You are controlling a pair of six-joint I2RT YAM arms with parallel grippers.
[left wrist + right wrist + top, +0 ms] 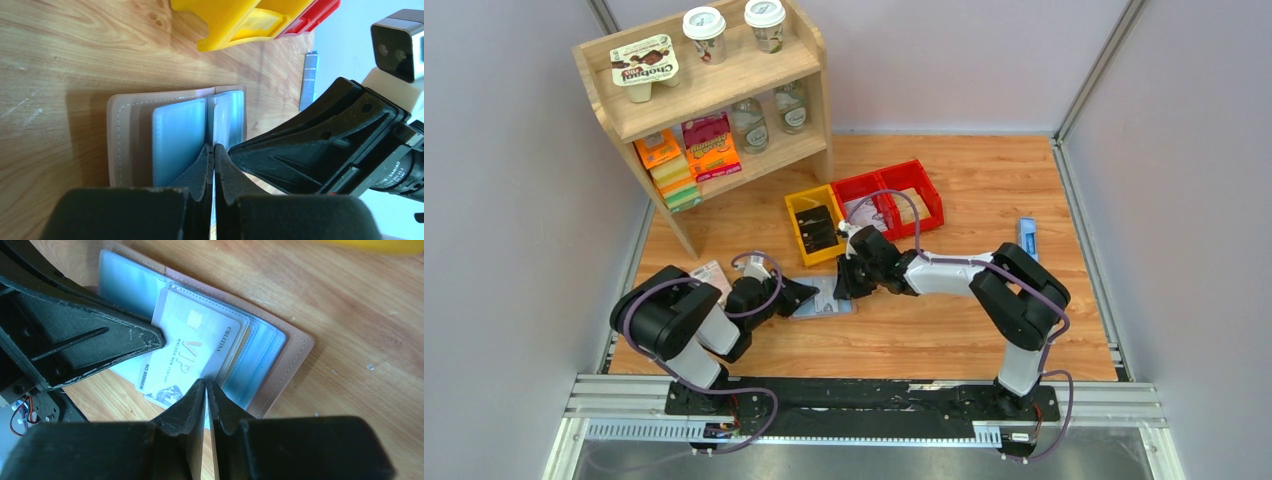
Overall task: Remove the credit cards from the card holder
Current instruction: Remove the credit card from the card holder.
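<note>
The card holder point(829, 300) lies open on the bench, left of the middle and toward the near edge, in front of the yellow bin point(814, 225). The task looks barely under way: one white credit card point(192, 347) sticks partway out of its pocket, and no card lies loose on the wood. The right gripper point(206, 390) has its fingers pressed together on the holder's edge. The left gripper point(214, 155) is likewise closed, seemingly on the white card's protruding edge (a pale sliver shows between its fingers). Only the right wrist view shows the card's VIP lettering; the left wrist view shows mostly blue-grey pockets. Whether more cards sit behind it cannot be told.
</note>
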